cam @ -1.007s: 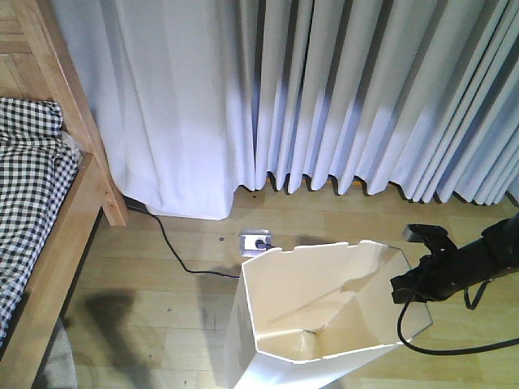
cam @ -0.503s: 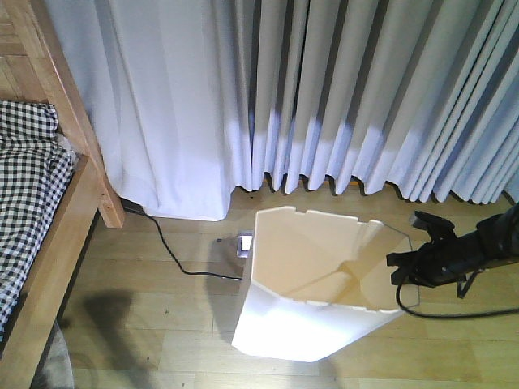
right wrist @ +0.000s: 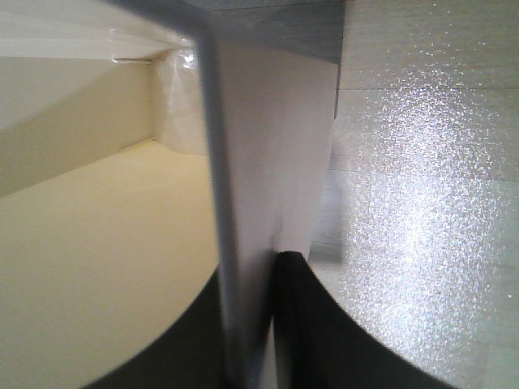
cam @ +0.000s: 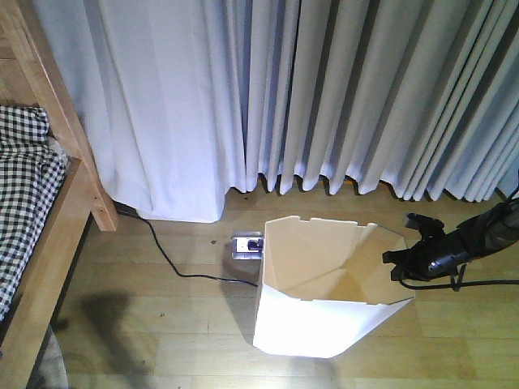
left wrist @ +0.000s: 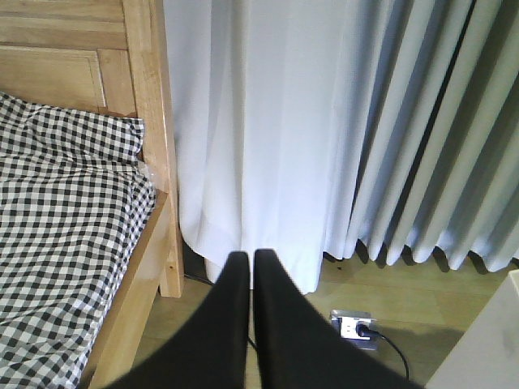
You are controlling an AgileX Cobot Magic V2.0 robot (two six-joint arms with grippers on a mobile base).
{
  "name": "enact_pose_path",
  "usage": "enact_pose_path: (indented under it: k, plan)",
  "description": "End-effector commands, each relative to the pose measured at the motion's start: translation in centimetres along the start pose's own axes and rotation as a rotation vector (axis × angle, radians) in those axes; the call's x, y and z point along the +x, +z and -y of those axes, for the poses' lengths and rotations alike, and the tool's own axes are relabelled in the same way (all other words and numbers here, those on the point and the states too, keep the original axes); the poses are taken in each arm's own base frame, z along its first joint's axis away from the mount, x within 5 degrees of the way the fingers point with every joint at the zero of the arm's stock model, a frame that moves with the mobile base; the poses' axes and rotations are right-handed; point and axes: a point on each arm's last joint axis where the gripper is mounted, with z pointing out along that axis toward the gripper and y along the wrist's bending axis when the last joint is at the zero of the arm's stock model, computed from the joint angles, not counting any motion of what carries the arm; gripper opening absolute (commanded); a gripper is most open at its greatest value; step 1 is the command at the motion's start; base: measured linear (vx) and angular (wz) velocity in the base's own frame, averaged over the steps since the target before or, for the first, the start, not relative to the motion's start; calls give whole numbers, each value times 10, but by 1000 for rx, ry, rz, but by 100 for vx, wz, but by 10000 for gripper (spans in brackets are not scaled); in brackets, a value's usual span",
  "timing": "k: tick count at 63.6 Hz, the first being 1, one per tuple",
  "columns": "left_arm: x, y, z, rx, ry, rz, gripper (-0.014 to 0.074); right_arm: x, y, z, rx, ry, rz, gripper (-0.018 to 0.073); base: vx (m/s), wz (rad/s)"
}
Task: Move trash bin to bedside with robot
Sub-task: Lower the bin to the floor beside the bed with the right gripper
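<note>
The white trash bin is held tilted above the wooden floor, its cream interior open to the front view. My right gripper is shut on the bin's right wall; the wrist view shows the thin wall pinched in the right gripper, one finger inside and one finger outside. The bedside is at the far left: a light wooden bed frame with checked bedding, well apart from the bin. My left gripper is shut on nothing, above the floor near the bed.
Long white curtains hang along the back wall to the floor. A floor socket with a black cable lies between the bed and the bin, and also shows as the socket in the left wrist view.
The bin, tilted toward the camera a second ago, is still held tilted, now farther right in view. The right gripper has kept its hold. Bed and curtains have shifted left in view.
</note>
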Motion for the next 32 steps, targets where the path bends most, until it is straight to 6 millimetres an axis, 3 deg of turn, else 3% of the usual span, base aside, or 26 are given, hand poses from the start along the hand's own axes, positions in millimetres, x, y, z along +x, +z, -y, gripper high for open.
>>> enact_pose_path:
  k: [1, 17, 32]
  plan:
    - [-5, -1, 1, 11, -6, 76, -6, -30, -21, -15, -137, 8, 39, -5, 1, -3]
    - [-5, -1, 1, 11, -6, 76, -6, -45, 12, 3, -129, 15, 34, -5, 1, -2]
    - [-5, -1, 1, 11, -6, 76, -6, -58, 38, -2, -70, -91, -24, 0, 0, 0]
